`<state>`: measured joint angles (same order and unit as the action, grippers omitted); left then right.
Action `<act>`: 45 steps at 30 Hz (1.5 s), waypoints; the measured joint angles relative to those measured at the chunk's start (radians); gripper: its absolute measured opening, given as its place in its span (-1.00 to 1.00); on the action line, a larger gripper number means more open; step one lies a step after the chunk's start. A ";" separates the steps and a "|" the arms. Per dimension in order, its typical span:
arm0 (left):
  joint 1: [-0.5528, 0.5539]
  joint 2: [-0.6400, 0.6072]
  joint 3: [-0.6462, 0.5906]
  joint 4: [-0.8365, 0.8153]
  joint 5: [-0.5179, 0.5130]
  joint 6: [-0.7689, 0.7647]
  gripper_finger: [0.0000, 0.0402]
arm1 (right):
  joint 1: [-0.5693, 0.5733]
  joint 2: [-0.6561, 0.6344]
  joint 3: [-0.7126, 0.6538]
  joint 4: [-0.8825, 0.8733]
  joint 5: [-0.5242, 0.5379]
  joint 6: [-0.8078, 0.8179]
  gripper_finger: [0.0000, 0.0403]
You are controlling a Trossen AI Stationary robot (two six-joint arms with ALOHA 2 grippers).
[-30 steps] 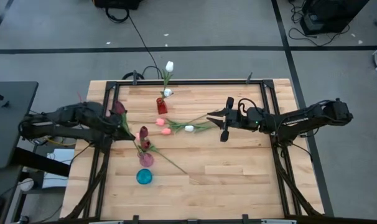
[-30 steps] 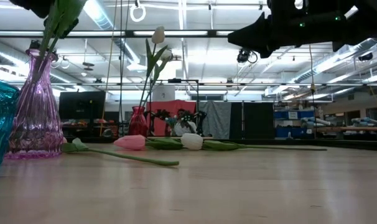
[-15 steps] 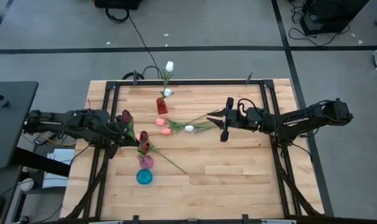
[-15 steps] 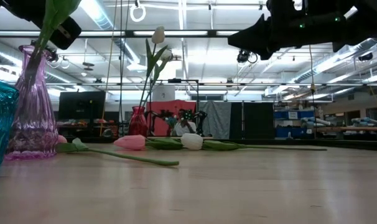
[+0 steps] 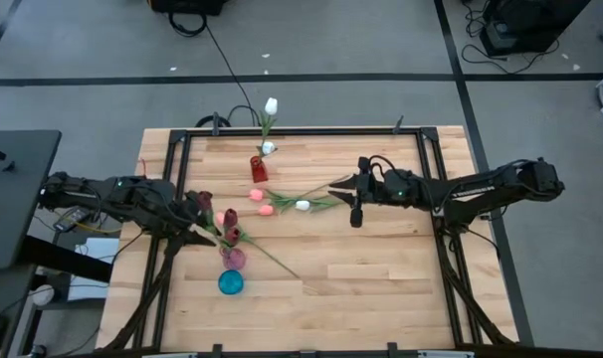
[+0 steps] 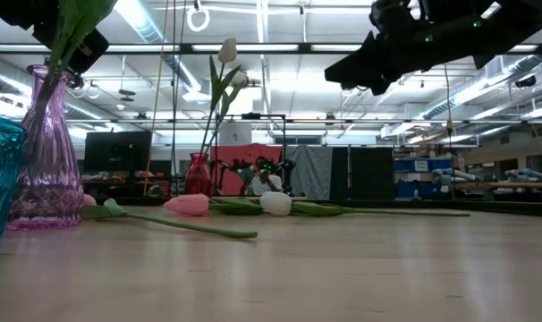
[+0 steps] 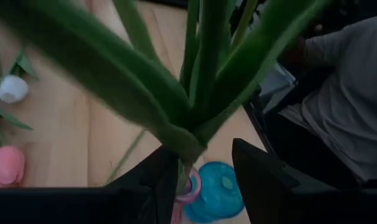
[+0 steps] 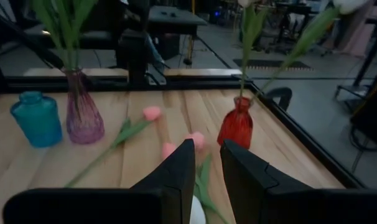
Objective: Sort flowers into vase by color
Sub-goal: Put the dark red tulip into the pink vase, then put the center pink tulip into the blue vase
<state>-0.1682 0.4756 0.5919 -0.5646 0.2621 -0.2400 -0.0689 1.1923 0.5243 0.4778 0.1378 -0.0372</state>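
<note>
Left pincer moved over pink vase, fingers now spread around maroon tulip. Right pincer slightly parted, empty. Person visible in left wrist view only.

Colours rn: table is light wood w/ a black frame. Three glass vases: purple-pink vase, teal blue vase w/ a ribbed look, and red vase. Maroon tulips w/ green stems and leaves at the purple one. White tulips at the red one. On the wood: pink tulips, one white tulip, green stems. Arms dark/black. Floor grey w/ black tape lines.
</note>
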 joint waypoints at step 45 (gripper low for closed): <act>-0.004 -0.042 0.179 -0.160 -0.312 0.044 -0.21 | 0.010 0.308 0.045 0.086 -0.055 0.097 -0.55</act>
<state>-0.1719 0.4337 0.7704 -0.7250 -0.0501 -0.1956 -0.0591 1.5006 0.5689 0.5634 0.0827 0.0599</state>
